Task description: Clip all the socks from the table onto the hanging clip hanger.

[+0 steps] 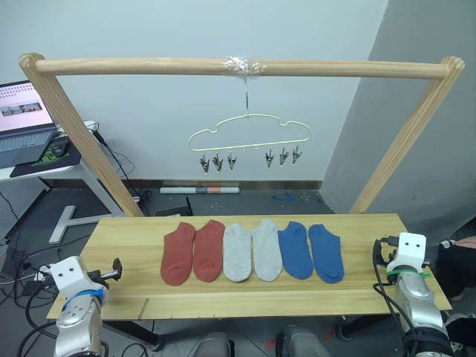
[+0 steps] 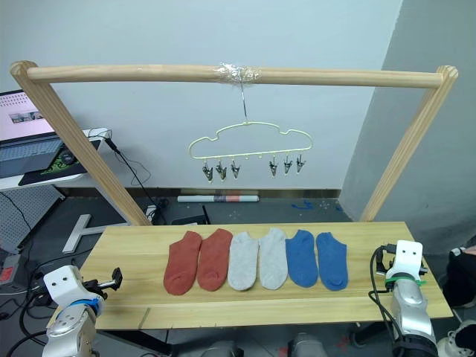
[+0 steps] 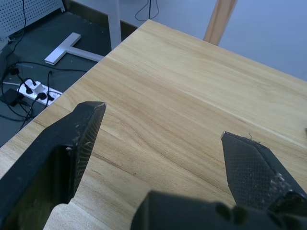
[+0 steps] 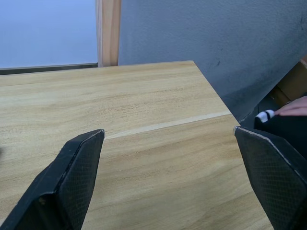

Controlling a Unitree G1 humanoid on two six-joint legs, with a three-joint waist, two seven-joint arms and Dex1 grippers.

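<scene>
Six short knit ankle socks lie flat in a row mid-tabletop, two rust-red, two light grey, two blue, between the two sets of fingers and well apart from both. The long, light yellowish plank tabletop shows smooth grain. Left black fingers are spread wide over bare wood; right black fingers likewise released, grasping nothing. Beyond the socks, a thin pale-yellow cloud-outlined wire clip hanger hangs from a round wooden pole frame, its six small metal clips apparently bare.

wooden table, 6 socks in row
</scene>
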